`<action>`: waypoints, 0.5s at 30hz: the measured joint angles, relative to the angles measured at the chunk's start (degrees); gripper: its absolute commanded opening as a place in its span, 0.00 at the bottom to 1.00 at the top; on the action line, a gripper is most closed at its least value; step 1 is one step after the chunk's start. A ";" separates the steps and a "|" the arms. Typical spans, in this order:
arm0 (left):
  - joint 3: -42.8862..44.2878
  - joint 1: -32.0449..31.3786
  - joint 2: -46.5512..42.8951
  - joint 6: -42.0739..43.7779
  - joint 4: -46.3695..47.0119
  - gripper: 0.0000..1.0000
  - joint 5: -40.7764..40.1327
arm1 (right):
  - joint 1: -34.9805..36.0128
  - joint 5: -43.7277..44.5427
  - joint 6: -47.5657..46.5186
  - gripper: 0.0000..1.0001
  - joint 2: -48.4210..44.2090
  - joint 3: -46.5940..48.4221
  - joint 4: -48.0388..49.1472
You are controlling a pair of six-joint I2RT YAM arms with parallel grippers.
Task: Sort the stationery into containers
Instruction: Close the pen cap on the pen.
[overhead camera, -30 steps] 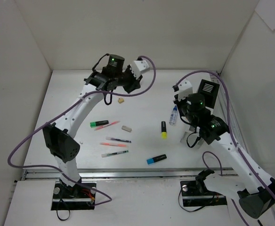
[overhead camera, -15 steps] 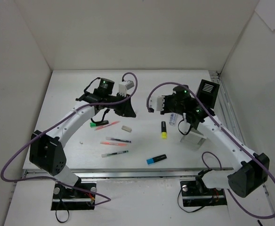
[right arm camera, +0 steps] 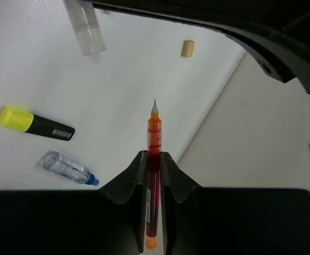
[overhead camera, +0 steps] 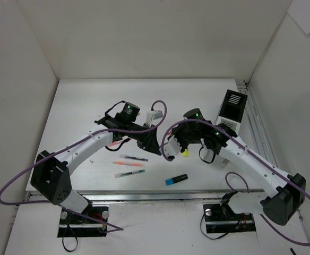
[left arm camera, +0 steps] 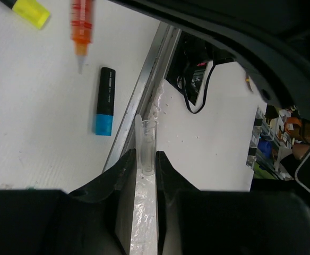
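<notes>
My right gripper (right arm camera: 154, 159) is shut on an orange pen (right arm camera: 154, 133), whose uncapped tip points away from the wrist. Opposite it, my left gripper (left arm camera: 147, 159) is shut on a clear pen cap (left arm camera: 147, 143). In the top view the left gripper (overhead camera: 151, 143) and the right gripper (overhead camera: 175, 142) stand close together above the table's middle. A yellow highlighter (right arm camera: 35, 123), a blue-capped glue bottle (right arm camera: 67, 167) and a tan eraser (right arm camera: 187, 48) lie on the table. A blue highlighter (overhead camera: 176, 179) lies near the front. The containers (overhead camera: 232, 103) stand at the right.
Three thin pens (overhead camera: 129, 164) lie side by side left of the grippers. A metal rail (overhead camera: 144, 195) runs along the table's front edge. White walls close in the left, back and right sides. Purple cables loop off both arms.
Both arms have swung from the back of the table toward its middle, bringing the two grippers close, tip to tip. The loose items on the table have not moved.
</notes>
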 measured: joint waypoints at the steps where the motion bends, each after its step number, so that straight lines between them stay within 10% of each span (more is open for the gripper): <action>1: -0.22 0.00 0.37 -0.17 -0.04 0.00 0.48 | 0.26 -0.31 -0.46 0.00 -1.18 -0.66 -0.44; 15: -0.37 0.00 0.96 -0.13 -0.07 0.00 1.20 | 3.89 0.94 -2.47 0.00 -6.86 -3.45 -2.14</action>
